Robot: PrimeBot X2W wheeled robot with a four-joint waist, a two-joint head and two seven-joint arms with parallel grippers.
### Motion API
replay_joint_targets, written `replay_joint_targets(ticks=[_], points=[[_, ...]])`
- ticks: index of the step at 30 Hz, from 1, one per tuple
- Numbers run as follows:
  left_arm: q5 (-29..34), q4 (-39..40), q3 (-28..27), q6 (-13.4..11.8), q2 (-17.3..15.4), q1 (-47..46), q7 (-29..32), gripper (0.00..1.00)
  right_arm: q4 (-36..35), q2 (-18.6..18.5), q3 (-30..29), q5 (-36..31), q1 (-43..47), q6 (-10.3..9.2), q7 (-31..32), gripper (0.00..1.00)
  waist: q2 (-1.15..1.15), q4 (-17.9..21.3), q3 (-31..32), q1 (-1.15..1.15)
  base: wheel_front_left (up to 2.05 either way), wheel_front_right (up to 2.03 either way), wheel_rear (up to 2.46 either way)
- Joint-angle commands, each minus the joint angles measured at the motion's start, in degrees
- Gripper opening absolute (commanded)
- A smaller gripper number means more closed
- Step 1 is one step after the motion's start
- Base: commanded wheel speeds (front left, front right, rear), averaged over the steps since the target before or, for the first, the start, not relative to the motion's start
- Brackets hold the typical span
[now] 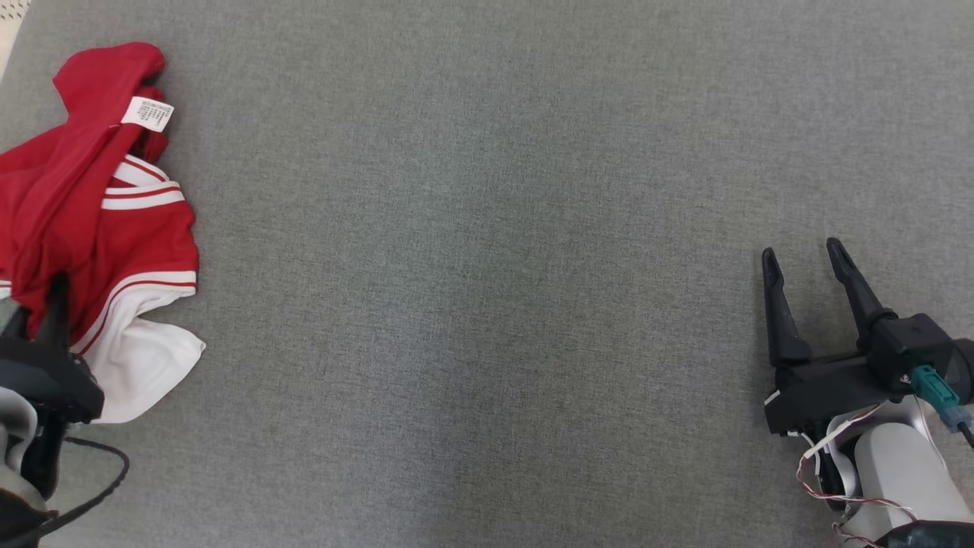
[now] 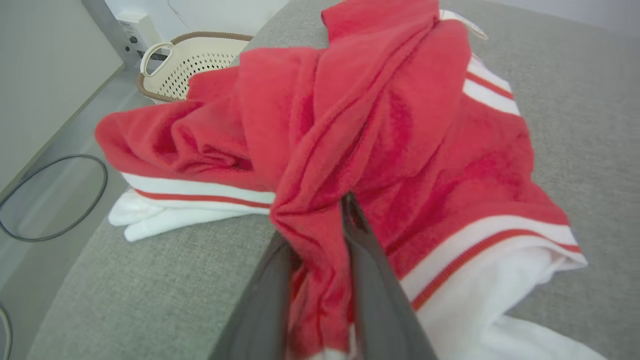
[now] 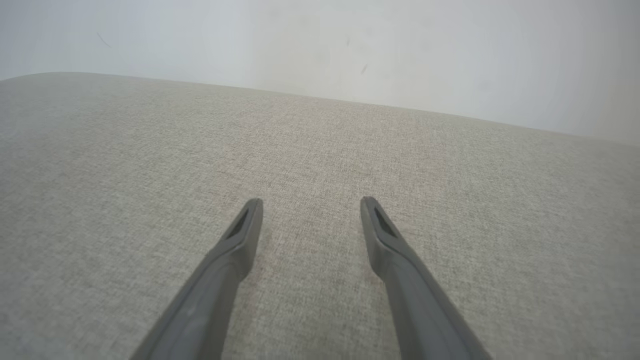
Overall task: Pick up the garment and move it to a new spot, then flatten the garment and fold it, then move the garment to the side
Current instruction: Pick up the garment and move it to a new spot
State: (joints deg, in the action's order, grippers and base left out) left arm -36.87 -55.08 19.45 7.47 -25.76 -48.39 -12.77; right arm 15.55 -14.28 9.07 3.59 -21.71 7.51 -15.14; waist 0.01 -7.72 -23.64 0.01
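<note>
A fold of the garment (image 1: 99, 221) is clamped by the left gripper (image 2: 315, 220) — right gripper (image 1: 799, 255) splayed, empty. Relocation, flattening and folding remain.

You've got a desk (image 1: 487, 304) covered in grey woven fabric, evenly lit. Plain pale wall (image 3: 320, 40) behind its far edge. Off its left side: grey floor (image 2: 45, 200), cream perforated laundry basket (image 2: 200, 65) with brown rim, black cable (image 2: 105, 182) looped on the floor.

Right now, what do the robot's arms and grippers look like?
Both: black bodies, two long tapered dark fingers, pale grey forearms. The right gripper has a teal connector and loose red-and-white wires; the left gripper trails a black cable.
</note>
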Motion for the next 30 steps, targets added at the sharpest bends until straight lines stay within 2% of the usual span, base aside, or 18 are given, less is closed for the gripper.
replay_joint_targets(ticks=[1, 5, 8, 12, 15, 19, 22, 25, 30], points=[[0.80, 0.06, 0.86, -0.05, -0.56, -0.81, -1.03, 0.00, 0.62, 0.42, 0.02, 0.56, 0.80, -0.04, 0.02, 1.00, -0.01, 0.16, 0.82, -0.01, 0.00, 0.00, 0.00], [4.06, 2.38, 2.10, -0.07, -0.91, -1.44, -2.41, 0.00, 0.99, 1.43, -0.07, 0.81, 1.29, -0.04, 0.01, 1.00, -0.01, 0.51, 2.42, -0.01, 0.00, 0.00, 0.00], [7.16, 8.20, 1.49, -0.13, -0.12, -1.49, -2.47, 0.00, 1.32, 2.37, -0.08, 1.08, 1.50, -0.04, 0.01, 1.00, -0.01, 0.89, 3.85, -0.01, 0.00, 0.00, 0.00], [10.57, 17.26, 0.52, -0.45, 3.84, 1.26, -2.50, 0.00, 1.94, 3.57, 0.25, 1.24, 1.87, -0.04, 0.01, 1.00, -0.01, 1.79, 5.91, -0.01, 0.00, 0.00, 0.00], [13.20, 22.91, 1.13, -0.44, 8.75, 2.80, -2.51, 0.00, 2.55, 4.17, 0.18, 1.58, 2.17, -0.04, 0.01, 1.00, -0.01, 3.16, 7.23, -0.01, 0.00, 0.00, 0.00], [15.01, 25.86, 3.09, -0.15, 15.23, 4.40, -2.51, 0.00, 3.15, 4.24, 1.00, 1.82, 2.14, -0.04, 0.01, 1.00, -0.01, 6.24, 8.15, -0.01, 0.00, 0.00, 0.00], [15.84, 25.02, 5.36, -0.09, 19.06, 4.33, -2.51, 0.00, 3.25, 4.36, 1.03, 2.05, 1.35, -0.04, 0.02, 1.00, -0.01, 9.31, 8.05, -0.01, 0.00, 0.00, 0.00], [15.72, 24.47, 9.53, -0.06, 21.21, 2.89, -2.52, 0.00, 3.26, 4.99, 1.13, 2.39, 0.90, -0.04, 0.02, 1.00, -0.01, 12.52, 7.64, -0.01, 0.00, 0.00, 0.00], [14.56, 25.14, 15.38, -0.07, 22.55, 1.04, -2.52, 0.00, 3.32, 6.29, 0.72, 2.60, 0.91, -0.04, 0.01, 1.00, -0.01, 17.28, 7.05, -0.01, 0.00, 0.00, 0.00]])
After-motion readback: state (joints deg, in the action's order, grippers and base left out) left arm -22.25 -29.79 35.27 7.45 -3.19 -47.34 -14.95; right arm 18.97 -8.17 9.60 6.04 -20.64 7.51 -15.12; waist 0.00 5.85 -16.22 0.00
